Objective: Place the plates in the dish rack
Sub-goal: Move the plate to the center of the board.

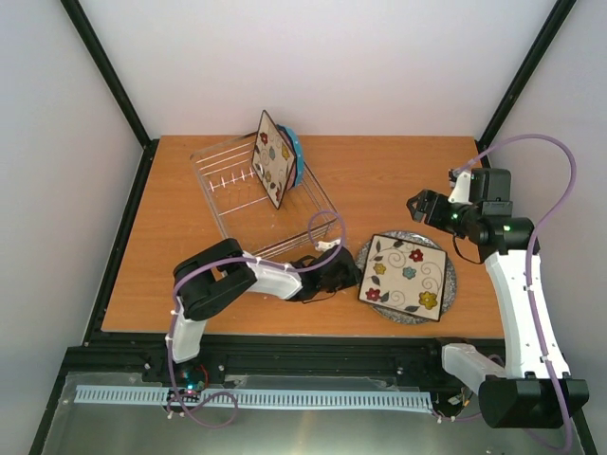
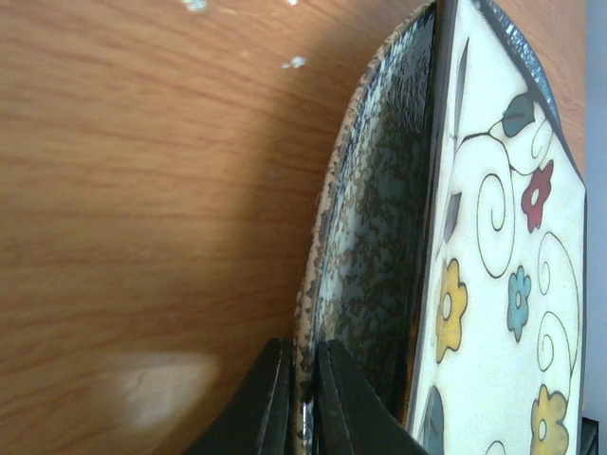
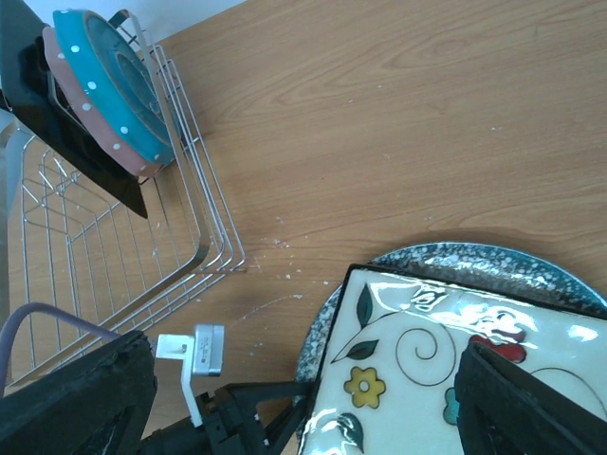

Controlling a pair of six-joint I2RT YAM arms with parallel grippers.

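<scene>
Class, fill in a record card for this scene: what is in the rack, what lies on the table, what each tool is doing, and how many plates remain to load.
Dish rack: flowered square plate and blue dotted plate, both standing on edge
Table: grey speckled plate with a second flowered square plate lying on it
Left tool: shut on the grey speckled plate's rim
Right tool: open, in the air, holding nothing
Plates left to load: two

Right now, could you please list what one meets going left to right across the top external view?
Upright square cream plate in the dish rack → blue dotted plate → left gripper → flat square cream plate on the grey speckled plate.
</scene>
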